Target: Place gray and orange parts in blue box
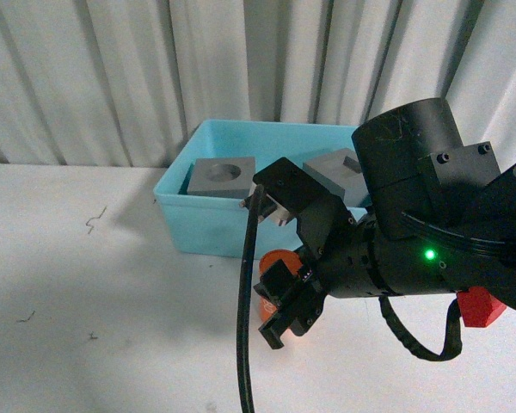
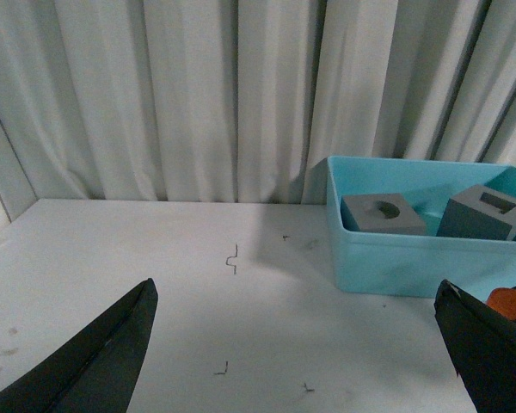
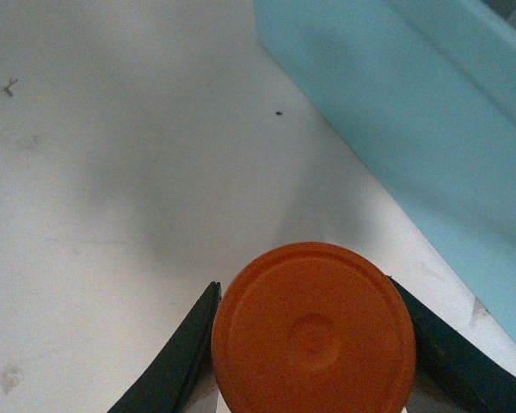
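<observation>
Right claw [image 1: 277, 297] is over the table [image 1: 112, 327] in front of the blue box [image 1: 208, 231], with its two black fingers [image 3: 182, 357] pressed against opposite sides of the orange cylinder [image 3: 314, 334], pinching it. Its wrist camera looks straight onto the cylinder's flat round top, which covers the spots where the fingers meet it. The cylinder's side wall is hidden there. From the front only a sliver of the orange cylinder [image 1: 281, 258] peeks out between the black claw parts, and I cannot tell whether it rests on the table or hangs above it. It is outside the box, close to the near wall.

The right arm fills the lower right of the front view and hides the box's right end. A black cable [image 1: 244, 335] hangs across the near wall of the box. A red piece [image 1: 480, 307] sticks out from behind the arm, and too little of it shows to say what it is.

Left claw [image 2: 292, 366] is spread wide with nothing between its fingers [image 2: 99, 361]. Only the two dark tips show, at the edges of its own view.

Both gray cubes sit inside the box. The cube with the round hollow [image 1: 222, 176] lies toward the left end, and the cube with the square hollow [image 1: 337, 172] is near it on the right, tilted and partly covered by the arm. The left wrist view shows them apart from each other.

A pale curtain [image 1: 112, 69] hangs behind the table, and a few small dark scratches [image 1: 95, 220] mark the white top.
</observation>
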Robot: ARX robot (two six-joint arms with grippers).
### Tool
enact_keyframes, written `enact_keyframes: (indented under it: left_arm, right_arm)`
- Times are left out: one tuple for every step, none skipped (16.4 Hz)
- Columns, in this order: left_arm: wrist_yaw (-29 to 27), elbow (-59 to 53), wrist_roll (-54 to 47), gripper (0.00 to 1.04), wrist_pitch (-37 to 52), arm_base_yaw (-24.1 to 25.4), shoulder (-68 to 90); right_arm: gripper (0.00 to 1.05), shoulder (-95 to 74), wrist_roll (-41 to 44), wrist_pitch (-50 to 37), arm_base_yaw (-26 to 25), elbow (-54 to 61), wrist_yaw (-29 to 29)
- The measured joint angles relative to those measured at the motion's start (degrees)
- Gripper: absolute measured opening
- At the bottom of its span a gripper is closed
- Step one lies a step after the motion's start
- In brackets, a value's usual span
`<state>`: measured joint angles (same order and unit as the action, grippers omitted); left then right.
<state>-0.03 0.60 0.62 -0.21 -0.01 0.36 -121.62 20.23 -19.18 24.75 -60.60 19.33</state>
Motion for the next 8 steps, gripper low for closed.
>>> enact_keyframes:
  left_arm:
    - [0.0, 0.0, 0.0, 0.98, 0.0, 0.0, 0.0]
    - [0.0, 0.0, 0.0, 0.98, 0.0, 0.0, 0.0]
    - [0.0, 0.0, 0.0, 0.98, 0.0, 0.0, 0.0]
    - [0.0, 0.0, 0.0, 0.98, 0.0, 0.0, 0.0]
    - [0.0, 0.0, 0.0, 0.98, 0.0, 0.0, 0.0]
    - [0.0, 0.0, 0.0, 0.98, 0.0, 0.0, 0.0]
    - [0.0, 0.0, 0.0, 0.98, 0.0, 0.0, 0.0]
    - [0.0, 0.0, 0.0, 0.98, 0.0, 0.0, 0.0]
  right_arm:
    - [0.48, 1.3, -1.1, -1.2, 0.0, 1.4, 0.1]
    - [0.48, 4.2, -2.8, -3.1, -0.1, 3.8, 0.3]
    - [0.48, 7.9, -4.6, -4.9, -0.5, 6.0, 0.6]
    - [0.48, 23.0, -11.4, -9.5, -4.2, 8.4, 0.3]
    - [0.48, 22.0, -13.6, -13.4, -10.5, 2.3, -7.1]
    - [0.48, 10.4, -16.5, -11.1, -9.7, -5.1, -9.4]
    - [0.48, 3.8, -17.4, -8.9, -6.9, -15.4, -11.5]
    - [0.48, 1.6, -17.7, -8.2, -6.3, -17.3, -12.2]
